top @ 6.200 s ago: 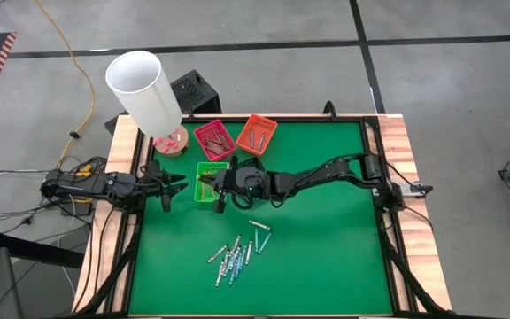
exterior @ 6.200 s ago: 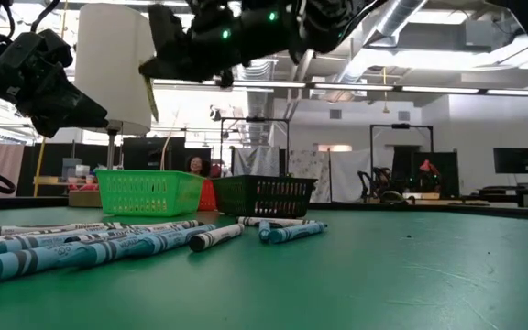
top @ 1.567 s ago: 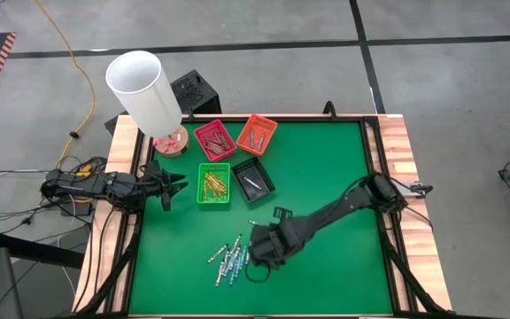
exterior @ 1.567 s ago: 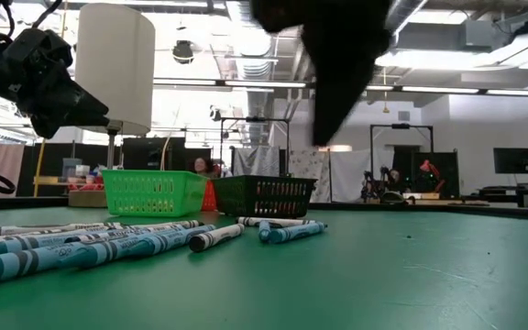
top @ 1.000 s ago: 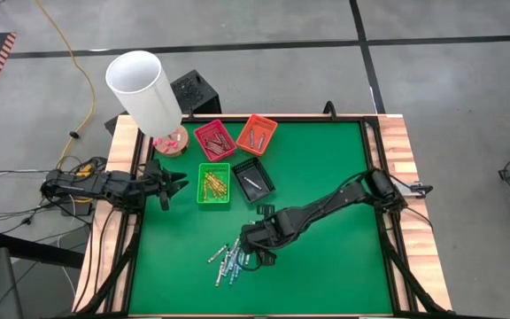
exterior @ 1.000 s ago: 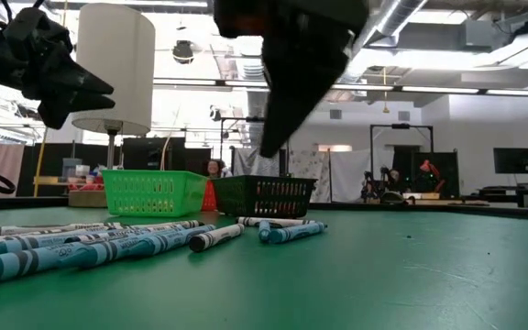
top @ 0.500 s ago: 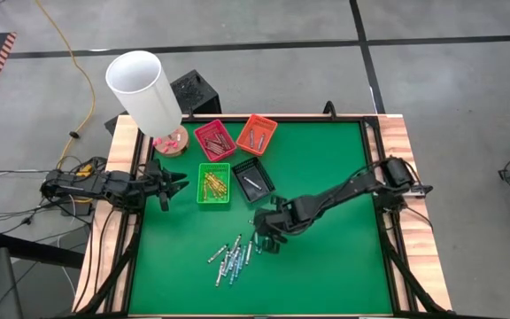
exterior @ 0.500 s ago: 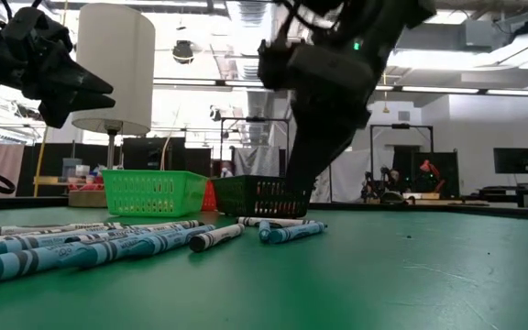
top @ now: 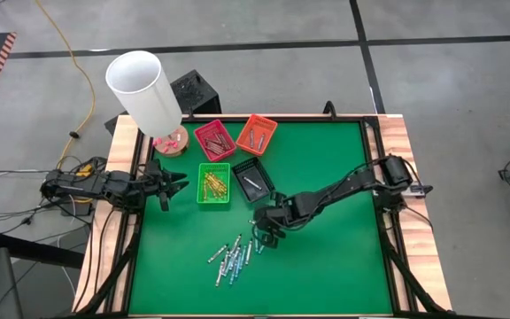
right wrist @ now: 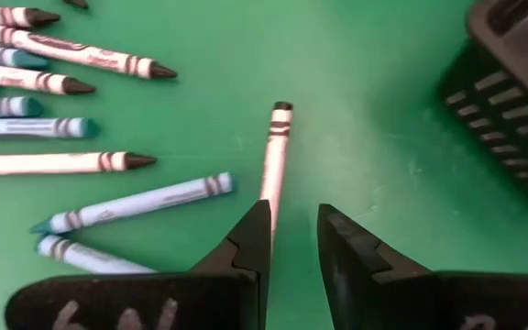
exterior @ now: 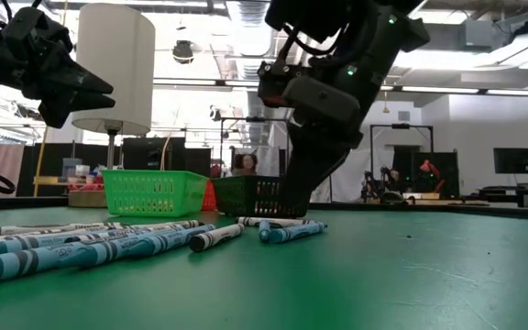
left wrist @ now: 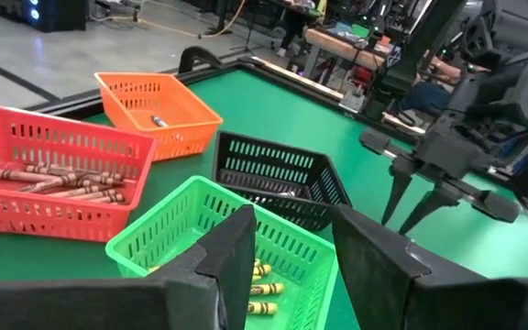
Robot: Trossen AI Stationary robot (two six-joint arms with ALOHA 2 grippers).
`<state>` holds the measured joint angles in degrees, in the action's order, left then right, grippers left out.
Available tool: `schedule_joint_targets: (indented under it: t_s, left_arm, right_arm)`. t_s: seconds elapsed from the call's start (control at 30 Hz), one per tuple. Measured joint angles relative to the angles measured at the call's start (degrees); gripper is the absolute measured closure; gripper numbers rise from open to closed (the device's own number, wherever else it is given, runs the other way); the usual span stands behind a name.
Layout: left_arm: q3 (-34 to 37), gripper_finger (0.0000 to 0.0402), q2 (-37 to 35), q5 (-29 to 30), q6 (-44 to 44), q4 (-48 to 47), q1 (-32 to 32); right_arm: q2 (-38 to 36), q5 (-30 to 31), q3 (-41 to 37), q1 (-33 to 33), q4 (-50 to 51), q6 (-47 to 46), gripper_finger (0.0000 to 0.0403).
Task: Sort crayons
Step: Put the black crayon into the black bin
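High view: right gripper (top: 261, 237) low over green table (top: 326, 257), at the loose crayons (top: 234, 255); left gripper (top: 172, 185) waits beside green tray (top: 212, 184).
Low view: crayons lie flat.
Left wrist view: fingers (left wrist: 232, 252) parted, empty.
Right wrist view: fingers (right wrist: 250, 240) slightly apart, one grey-white crayon (right wrist: 274, 161) just ahead, ungripped.

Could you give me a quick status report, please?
Right gripper open, empty, just above a grey-white crayon beside the black tray. Left gripper open, waiting at table's left. Nothing obstructing.
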<state>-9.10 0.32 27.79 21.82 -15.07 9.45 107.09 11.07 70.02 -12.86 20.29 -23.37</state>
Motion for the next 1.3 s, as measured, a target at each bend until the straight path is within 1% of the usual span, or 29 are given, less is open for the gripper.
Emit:
schedule_joint_targets:
  t_s: [0.23, 0.43, 0.8, 0.9, 1.07, 1.17, 1.3]
  left_arm:
    - [0.0, 0.0265, 0.0, 0.0, 0.3, 0.0, 0.0]
    - [0.0, 0.0265, 0.0, 0.0, 0.3, -0.1, 0.0]
    - [0.0, 0.0265, 0.0, 0.0, 0.9, -0.6, 0.0]
    - [0.0, 0.0265, 0.0, 0.1, 1.3, -0.6, 0.0]
    - [0.0, 0.0265, 0.0, 0.0, 1.8, -0.7, 0.0]
    - [0.0, 0.0265, 0.0, 0.1, 1.9, -0.7, 0.0]
    - [0.0, 0.0265, 0.0, 0.1, 2.0, -0.7, 0.0]
  right_arm:
    - [0.2, -0.3, 0.0, 0.7, -0.8, 1.4, 0.0314]
    - [2.2, -0.4, 0.2, 0.2, -4.4, 1.4, 0.0314]
    - [4.9, -0.2, 0.2, 0.3, -5.1, 1.1, 0.0316]
    - [4.9, -0.1, 0.2, 0.3, -4.6, 0.0, 0.033]
    - [5.0, 1.1, 0.2, 0.2, -3.2, -2.6, 0.039]
    - [5.0, 1.2, 0.3, 0.3, -2.0, -4.7, 0.0393]
    - [4.2, 1.0, 0.5, 0.2, -1.2, -5.2, 0.0399]
